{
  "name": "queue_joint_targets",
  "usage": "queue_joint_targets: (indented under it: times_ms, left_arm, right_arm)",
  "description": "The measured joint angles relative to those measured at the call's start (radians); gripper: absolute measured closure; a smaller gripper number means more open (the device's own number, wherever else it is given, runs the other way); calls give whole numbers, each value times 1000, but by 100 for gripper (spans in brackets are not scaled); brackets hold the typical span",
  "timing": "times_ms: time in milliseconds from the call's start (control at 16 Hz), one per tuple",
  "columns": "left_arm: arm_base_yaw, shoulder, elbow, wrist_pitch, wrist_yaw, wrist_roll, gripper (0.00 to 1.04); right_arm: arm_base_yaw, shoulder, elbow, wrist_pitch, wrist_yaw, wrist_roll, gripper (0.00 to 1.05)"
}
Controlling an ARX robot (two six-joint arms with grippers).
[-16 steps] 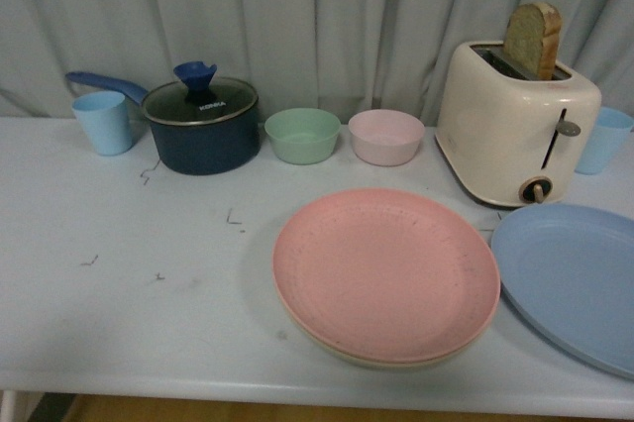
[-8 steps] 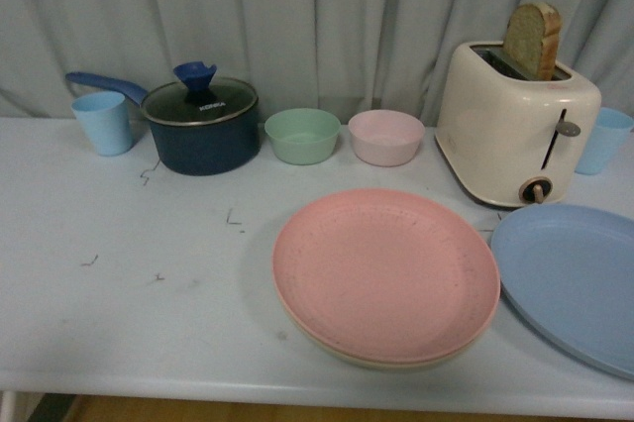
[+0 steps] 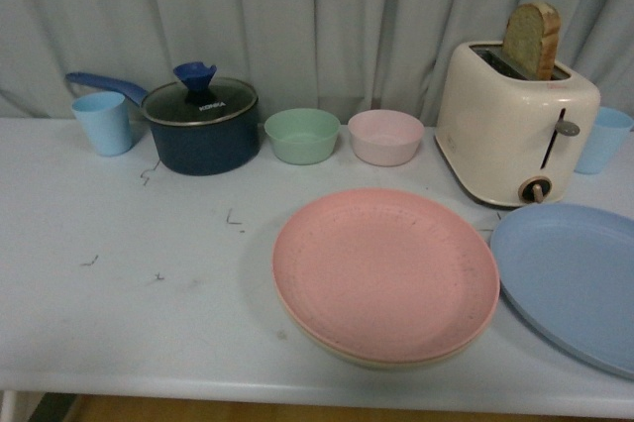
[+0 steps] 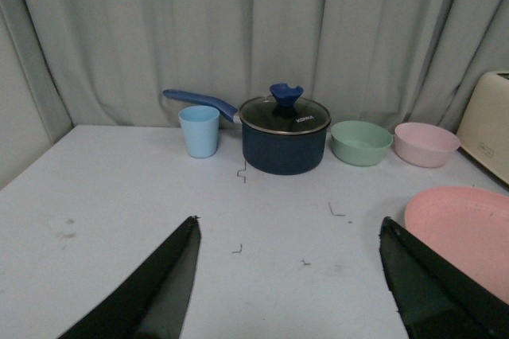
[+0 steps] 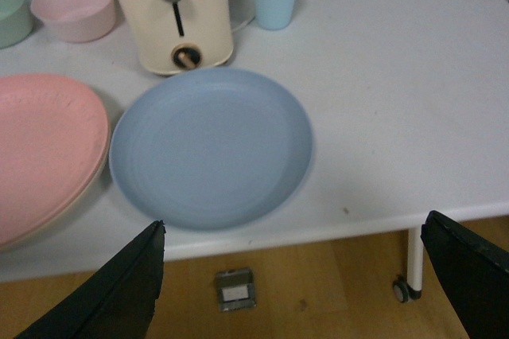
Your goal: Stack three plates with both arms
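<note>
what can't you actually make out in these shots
Beige plate: front view, only a thin rim shows beneath the pink plate.
Blue plate: front view, cut off by the right edge.
Left gripper and right gripper: wrist views, bottom edge cuts the fingers; absent from front view.

Back row on the counter (image 3: 119, 293), left to right: light blue cup (image 3: 103, 122), dark blue saucepan (image 3: 201, 145) with glass lid (image 3: 200, 101), green bowl (image 3: 302, 135), pink bowl (image 3: 385, 137), cream toaster (image 3: 515, 125) with a bread slice (image 3: 533, 39) sticking up, another blue cup (image 3: 604, 140). There's a grey curtain (image 3: 297, 16) behind.
</note>
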Motion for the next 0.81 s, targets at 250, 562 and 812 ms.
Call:
queue_joint_targets:
  times_ms: [250, 562, 812]
  left_arm:
    - [0, 0, 0, 0, 0, 1, 8]
    - [0, 0, 0, 0, 0, 1, 7]
    - [0, 0, 0, 0, 0, 1, 7]
  right_arm:
    - [-249, 693, 272, 178, -158, -109, 6]
    - [-222, 1238, 624, 122, -196, -117, 6]
    - [-186, 1384, 760, 61, -169, -121, 6]
